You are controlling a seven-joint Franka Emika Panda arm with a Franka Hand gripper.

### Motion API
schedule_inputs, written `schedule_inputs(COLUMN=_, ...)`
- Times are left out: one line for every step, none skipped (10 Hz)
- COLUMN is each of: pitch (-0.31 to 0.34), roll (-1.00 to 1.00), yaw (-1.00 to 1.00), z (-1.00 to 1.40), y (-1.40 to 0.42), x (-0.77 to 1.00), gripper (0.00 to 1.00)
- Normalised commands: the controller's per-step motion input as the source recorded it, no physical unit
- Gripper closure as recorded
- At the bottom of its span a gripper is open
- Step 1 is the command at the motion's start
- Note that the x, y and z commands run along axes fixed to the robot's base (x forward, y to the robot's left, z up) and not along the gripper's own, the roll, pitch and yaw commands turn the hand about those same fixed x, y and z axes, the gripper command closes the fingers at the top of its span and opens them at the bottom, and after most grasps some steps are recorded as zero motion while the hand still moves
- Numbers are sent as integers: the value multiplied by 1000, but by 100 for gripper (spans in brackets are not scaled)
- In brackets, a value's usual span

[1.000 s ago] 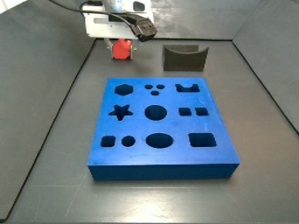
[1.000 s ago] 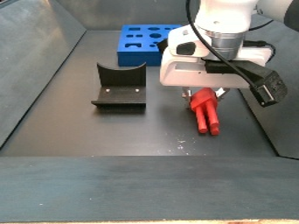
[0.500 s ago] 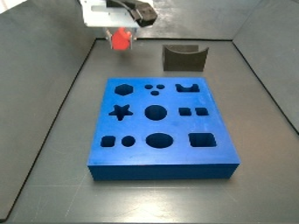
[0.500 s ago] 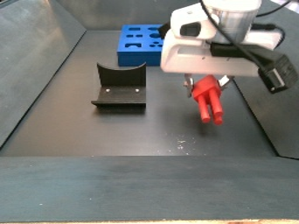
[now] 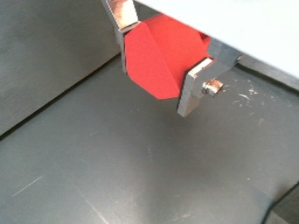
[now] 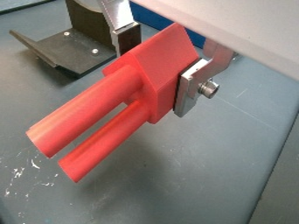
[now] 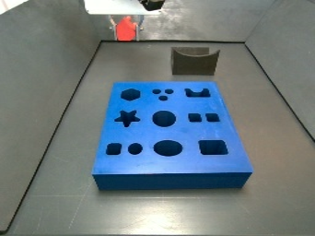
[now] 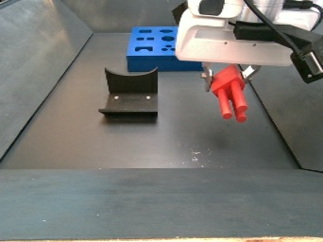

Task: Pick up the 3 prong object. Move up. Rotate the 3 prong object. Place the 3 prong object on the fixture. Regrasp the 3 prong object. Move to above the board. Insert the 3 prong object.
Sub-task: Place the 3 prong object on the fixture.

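Wrist views both show claw [image 6: 158,54] pinching 3 prong object [image 6: 117,109] by its blocky head, silver fingers [image 6: 195,85] flat on opposite faces, prongs free; side view shows object [image 8: 229,92] hanging clear above floor, fixture [image 8: 128,95] well apart, board [image 8: 158,46] behind. Judged: rigid light plastic, smooth, may slip or swivel; hold flat head, not prongs

Matt red plastic 3 prong object [image 6: 117,114]; brushed-metal tool [image 6: 158,54] plates; foam-like matt blue board [image 7: 169,132].

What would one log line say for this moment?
gripper: shut on 3 prong object | raised off floor | fixture: empty | board: untouched
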Motion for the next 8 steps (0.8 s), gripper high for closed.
schedule_inputs(pitch=5, roll=14, yaw=9, z=1000, y=-1, x=4, gripper=100)
schedule_inputs(pitch=20, roll=15, yaw=10, z=1000, y=-1, x=-5, gripper=100)
schedule_inputs(pitch=45, roll=26, yaw=9, z=1000, y=2, x=-13, gripper=100)
schedule_inputs(pitch=63, roll=38, yaw=6, z=1000, y=4, x=-16, gripper=100)
schedule_inputs(pitch=83, roll=60, yaw=3, z=1000, y=8, x=-22, gripper=100)
schedule_inputs(pitch=91, roll=73, yaw=1, z=1000, y=10, x=-26, gripper=100)
schedule_inputs(pitch=102, roll=101, yaw=7, z=1000, y=10, x=-31, gripper=100)
schedule_inputs(pitch=107, roll=109, yaw=12, z=1000, y=9, x=-33, gripper=100)
